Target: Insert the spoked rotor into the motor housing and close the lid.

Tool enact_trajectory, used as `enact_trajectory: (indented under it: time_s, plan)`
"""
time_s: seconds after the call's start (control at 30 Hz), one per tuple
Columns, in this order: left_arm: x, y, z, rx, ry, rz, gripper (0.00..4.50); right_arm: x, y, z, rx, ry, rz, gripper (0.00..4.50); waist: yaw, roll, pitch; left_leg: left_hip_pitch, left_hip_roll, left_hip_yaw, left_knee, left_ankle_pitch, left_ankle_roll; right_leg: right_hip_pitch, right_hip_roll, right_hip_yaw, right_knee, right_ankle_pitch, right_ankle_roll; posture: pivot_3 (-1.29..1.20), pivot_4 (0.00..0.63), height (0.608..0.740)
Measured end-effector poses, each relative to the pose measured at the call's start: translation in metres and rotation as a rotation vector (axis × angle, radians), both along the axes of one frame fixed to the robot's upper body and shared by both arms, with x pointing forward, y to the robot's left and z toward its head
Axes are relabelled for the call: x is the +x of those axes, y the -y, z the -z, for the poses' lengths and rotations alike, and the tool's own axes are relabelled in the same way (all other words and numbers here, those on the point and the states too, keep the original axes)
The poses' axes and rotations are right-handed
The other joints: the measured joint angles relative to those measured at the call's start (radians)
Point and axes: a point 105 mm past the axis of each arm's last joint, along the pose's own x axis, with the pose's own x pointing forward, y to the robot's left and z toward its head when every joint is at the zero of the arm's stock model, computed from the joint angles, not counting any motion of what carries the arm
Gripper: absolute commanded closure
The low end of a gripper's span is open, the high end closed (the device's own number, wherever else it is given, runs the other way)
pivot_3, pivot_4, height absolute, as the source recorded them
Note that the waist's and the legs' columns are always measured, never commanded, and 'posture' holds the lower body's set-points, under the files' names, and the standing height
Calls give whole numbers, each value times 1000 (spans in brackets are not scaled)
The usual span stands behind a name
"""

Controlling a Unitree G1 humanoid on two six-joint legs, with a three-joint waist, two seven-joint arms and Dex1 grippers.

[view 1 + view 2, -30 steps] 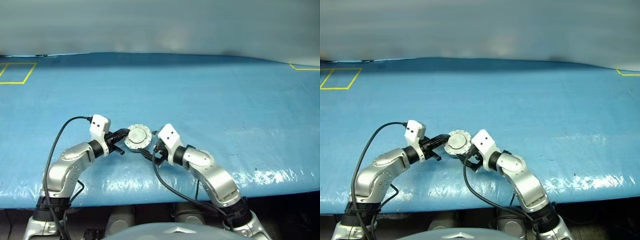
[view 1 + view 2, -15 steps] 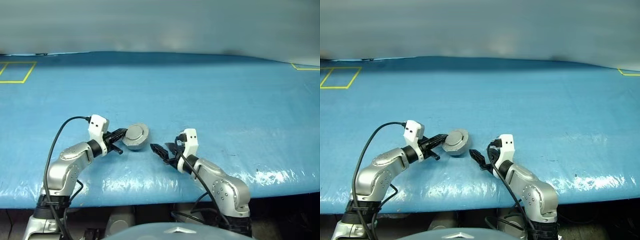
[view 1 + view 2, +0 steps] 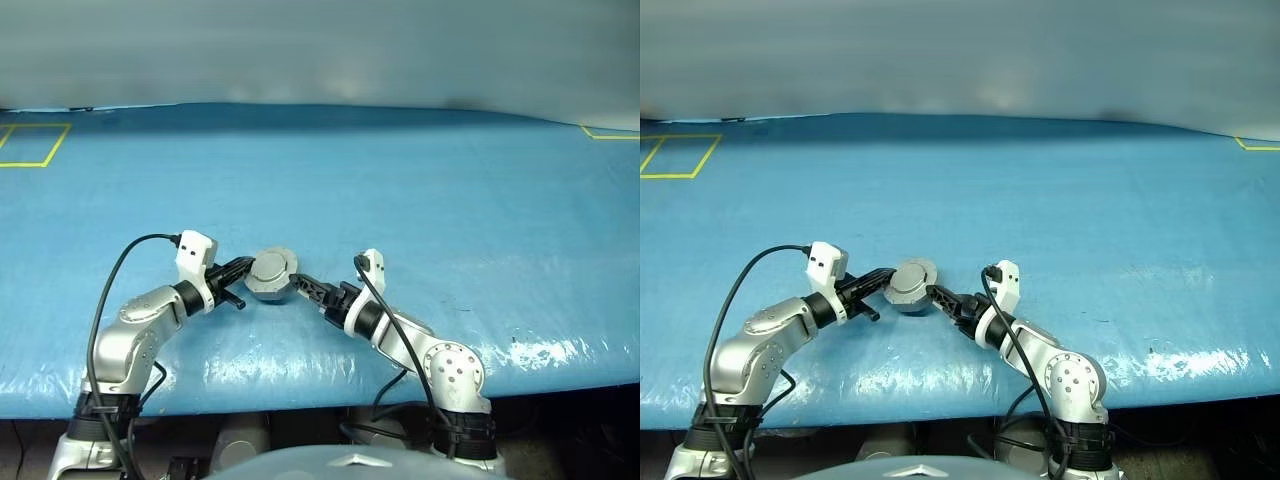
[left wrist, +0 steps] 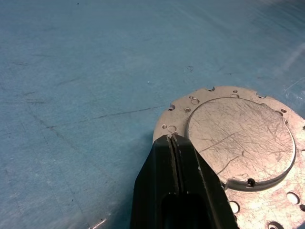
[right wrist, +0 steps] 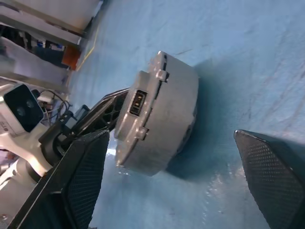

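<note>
Here the motor housing (image 3: 271, 274) is seen low on the blue table cover (image 3: 420, 190), between the two arms and near the table's front edge. From outside it appears as a plain grey puck, and the lid (image 4: 238, 152) is closed over it; in the left wrist view the lid's flat face is shown with small holes round its notched rim. The housing is tilted, with one side raised off the cover, as is shown in the right wrist view, where a shadow lies beneath it. The spoked rotor cannot be made out.

The left gripper (image 3: 242, 268) is clamped tight on the rim of the lid, on the housing's left side; its black fingers (image 4: 178, 176) are pressed together with the thin edge pinched between their tips. The right gripper (image 3: 306, 288) is held with its jaws spread wide and nothing between them. It is pointed at the housing from the right, and its tips lie just beside the housing's lower right edge; whether contact is made cannot be told. In the right wrist view the housing (image 5: 159, 112) is framed between the two parted fingers (image 5: 81, 181).

Yellow tape lines (image 3: 40, 148) are marked on the far left of the cover.
</note>
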Motion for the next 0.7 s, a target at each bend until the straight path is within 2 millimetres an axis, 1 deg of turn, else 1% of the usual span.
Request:
enact_trajectory:
  time_s: [0.07, 0.2, 0.43, 0.53, 0.57, 0.6, 0.63, 0.67, 0.7]
  plan:
    - [0, 0, 0, 1, 1, 0, 4500, 1, -4, -4, 43, -11, -4, 73, 0, 0, 0, 0, 0, 0, 0, 0, 0, 0, 0, 0, 0, 0, 0, 0, 150, 740]
    - [0, 0, 0, 1, 3, 0, 4500, 3, -10, -6, 86, -36, -8, 73, 0, 0, 0, 0, 0, 0, 0, 0, 0, 0, 0, 0, 0, 0, 0, 0, 150, 740]
    - [0, 1, -1, 0, 10, 1, 4500, 5, -21, -2, 105, -75, -27, 73, 0, 0, 0, 0, 0, 0, 0, 0, 0, 0, 0, 0, 0, 0, 0, 0, 150, 740]
    - [0, 1, -1, -1, 11, 3, 4500, 6, -21, 4, 114, -105, -13, 656, -1, 0, 0, 0, 0, 0, 0, 0, 0, 0, 0, 0, 0, 0, 0, 0, 150, 740]
    - [0, 1, -1, -1, 11, 4, 4500, 7, -20, 5, 118, -115, -9, 996, -1, 0, 0, 0, 0, 0, 0, 0, 0, 0, 0, 0, 0, 0, 0, 0, 150, 740]
    - [0, 1, -1, -1, 11, 4, 4500, 7, -20, 6, 123, -124, -6, 1124, -1, 0, 0, 0, 0, 0, 0, 0, 0, 0, 1, 0, 0, 0, 0, 0, 150, 740]
    - [0, 1, 0, 0, 11, 3, 4500, 7, -20, 8, 132, -139, -6, 1546, -3, 0, 0, 0, 1, 0, 0, 0, 0, 0, 1, 0, 0, 0, 0, 0, 150, 740]
    - [0, 1, 0, 0, 11, 2, 4500, 7, -20, 8, 140, -149, -4, 1689, -3, 0, 0, 0, 1, 0, 0, 0, 0, 0, 1, 0, 0, 0, 0, 0, 150, 740]
    - [1, 0, 0, 2, 11, -1, 4500, 6, -20, 8, 145, -156, -3, 2021, -3, 0, 0, 0, 1, 0, 0, 0, 0, 0, 1, 0, 0, 0, 0, 0, 150, 740]
